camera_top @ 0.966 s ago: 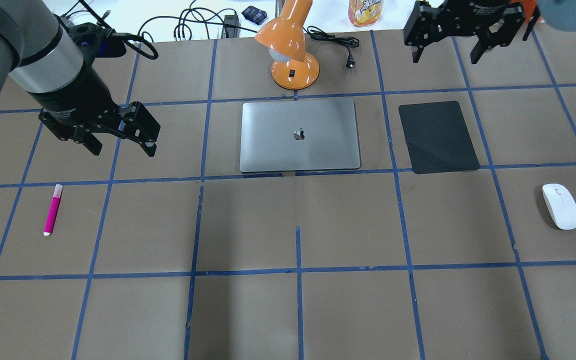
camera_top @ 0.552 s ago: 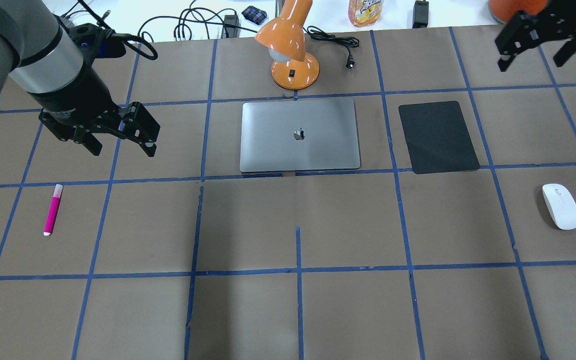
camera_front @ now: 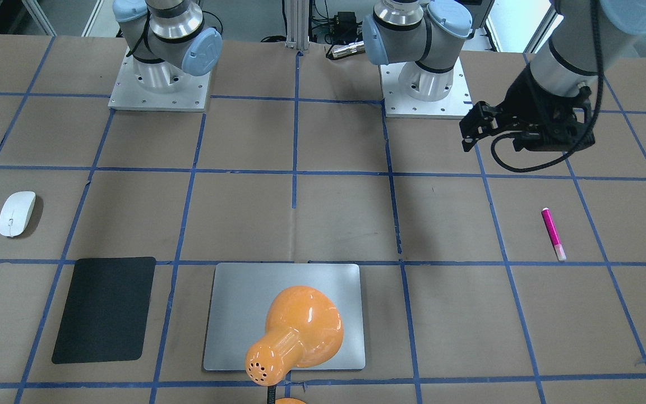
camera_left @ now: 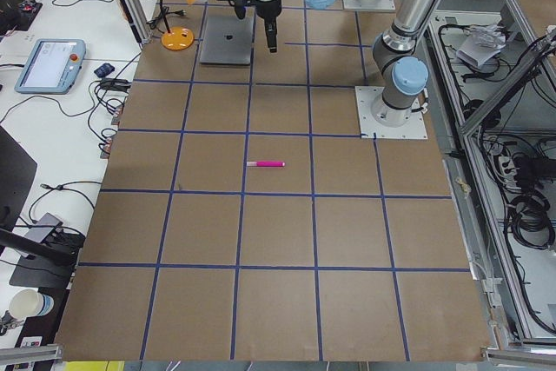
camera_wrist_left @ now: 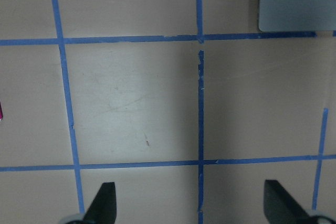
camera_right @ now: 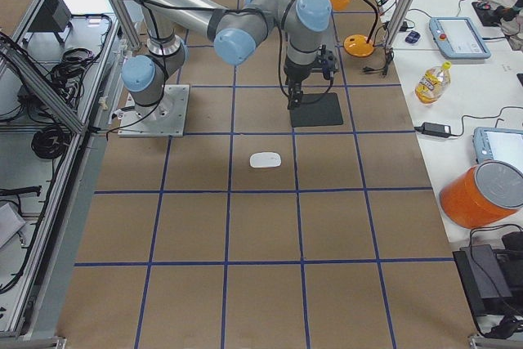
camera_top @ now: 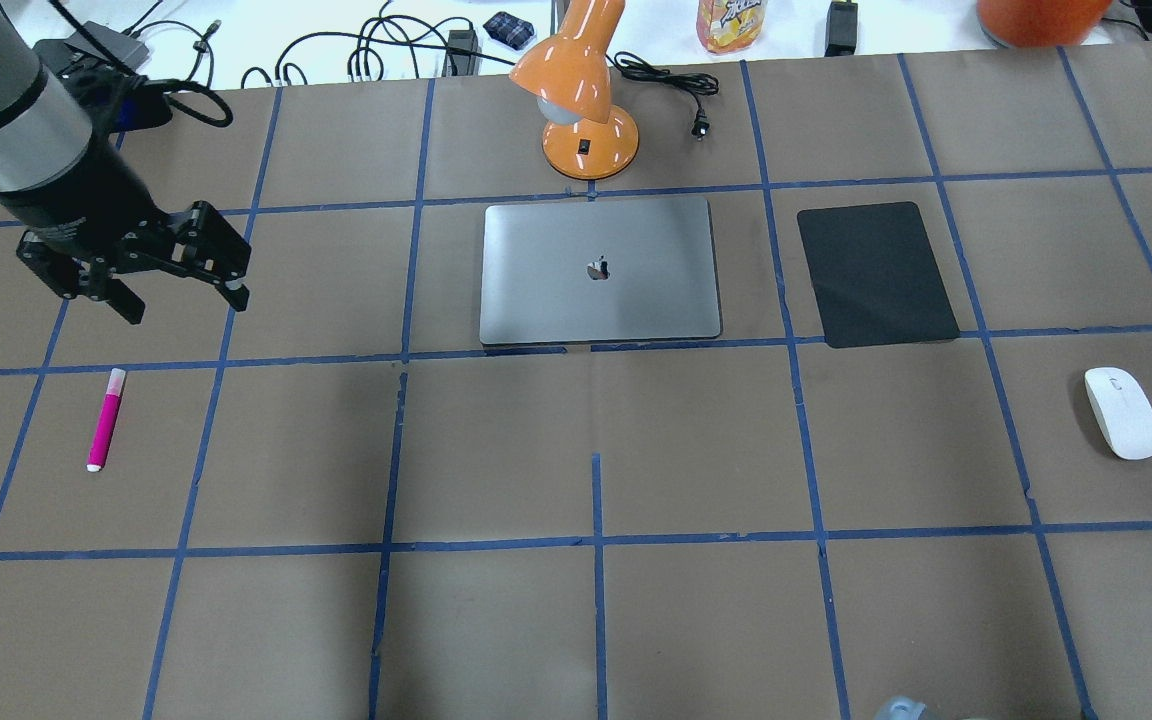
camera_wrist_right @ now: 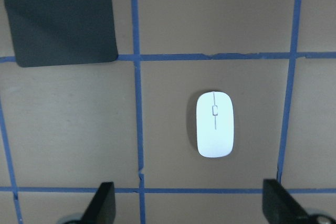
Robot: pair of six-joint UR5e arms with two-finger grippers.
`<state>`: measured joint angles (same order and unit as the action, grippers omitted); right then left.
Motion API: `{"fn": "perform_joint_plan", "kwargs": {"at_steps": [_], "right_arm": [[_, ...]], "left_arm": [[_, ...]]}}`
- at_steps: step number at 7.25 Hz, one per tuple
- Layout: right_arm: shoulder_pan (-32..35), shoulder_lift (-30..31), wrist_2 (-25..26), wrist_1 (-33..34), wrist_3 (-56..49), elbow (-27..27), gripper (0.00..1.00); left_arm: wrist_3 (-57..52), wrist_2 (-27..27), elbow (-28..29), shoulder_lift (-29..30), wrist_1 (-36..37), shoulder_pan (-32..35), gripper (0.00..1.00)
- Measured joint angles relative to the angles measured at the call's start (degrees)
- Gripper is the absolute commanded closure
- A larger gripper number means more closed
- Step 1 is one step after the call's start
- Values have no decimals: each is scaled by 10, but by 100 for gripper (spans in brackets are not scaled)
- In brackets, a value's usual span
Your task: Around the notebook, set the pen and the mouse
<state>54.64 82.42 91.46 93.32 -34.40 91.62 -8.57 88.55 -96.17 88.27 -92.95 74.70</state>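
The pink pen (camera_top: 105, 419) lies on the brown table at the left, with its pale cap pointing away from me. My left gripper (camera_top: 183, 300) hovers open and empty just beyond it, to the right; its wrist view shows only a pink sliver at the left edge. The white mouse (camera_top: 1122, 413) rests at the far right. My right gripper (camera_wrist_right: 189, 205) is open above the table, and the mouse (camera_wrist_right: 214, 131) lies ahead of its fingers. The silver notebook (camera_top: 599, 270) lies closed at centre back.
A black mat (camera_top: 876, 275) lies right of the notebook. An orange desk lamp (camera_top: 586, 100) stands behind the notebook, its head over the lid in the front-facing view. Cables, a bottle and an orange bucket sit beyond the far edge.
My right gripper has swung right and toward me, from the back of the table to the overhead view's right edge near the mouse. My left gripper shifted left, toward the pen.
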Motion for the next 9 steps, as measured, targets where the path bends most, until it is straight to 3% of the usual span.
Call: {"fn": "perform_joint_plan", "kwargs": {"at_steps": [2,5,7,9], "right_arm": [[-26,-20,14,136,-7,100,0],[-38,-71,25,308,-17,209,0],[-55,-95,32,358,-33,237,0],[-63,-110,33,370,-40,245,10]], "left_arm": [[-29,2,-9,30,43,-85,0],[-62,17,-31,84,107,-135,0],[-144,59,-101,112,246,-171,0],[-247,68,-175,129,396,-194,0]]}}
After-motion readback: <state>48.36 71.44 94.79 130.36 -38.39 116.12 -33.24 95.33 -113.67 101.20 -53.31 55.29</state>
